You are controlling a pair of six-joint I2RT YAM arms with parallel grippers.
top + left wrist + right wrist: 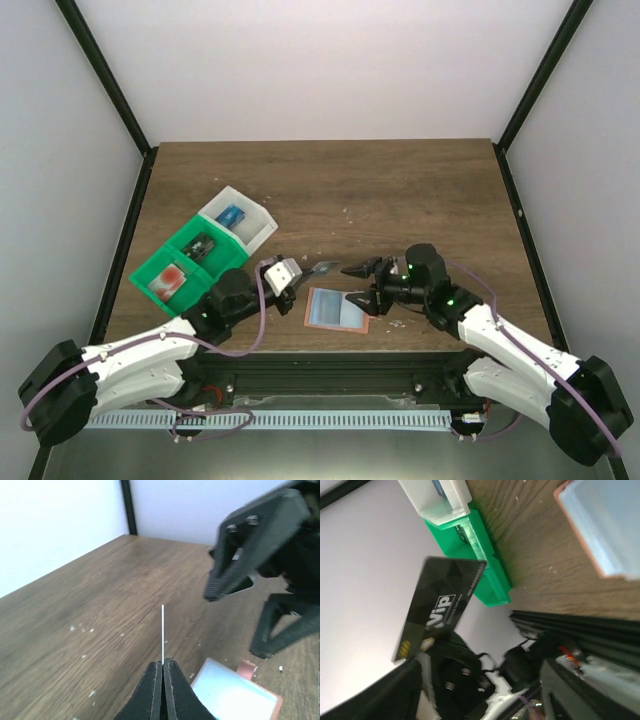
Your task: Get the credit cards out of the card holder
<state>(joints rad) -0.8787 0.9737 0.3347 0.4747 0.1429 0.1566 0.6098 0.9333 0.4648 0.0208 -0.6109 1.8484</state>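
My left gripper [308,269] is shut on a dark credit card [326,267] and holds it in the air above the table. In the left wrist view the card [163,630] shows edge-on, standing up out of the shut jaws [163,662]. The right wrist view shows the card's black face [440,607] with "VIP" lettering. My right gripper [357,283] stands open just right of the card, apart from it, its fingers [239,575] spread wide. The card holder [337,308], light blue with salmon edging, lies flat on the table below both grippers.
A green tray [150,270] at the left holds a red and white card [170,280] and a dark item [203,247]. Joined behind it, a white tray [262,232] holds a blue card [233,215]. Black frame posts stand at the table's sides.
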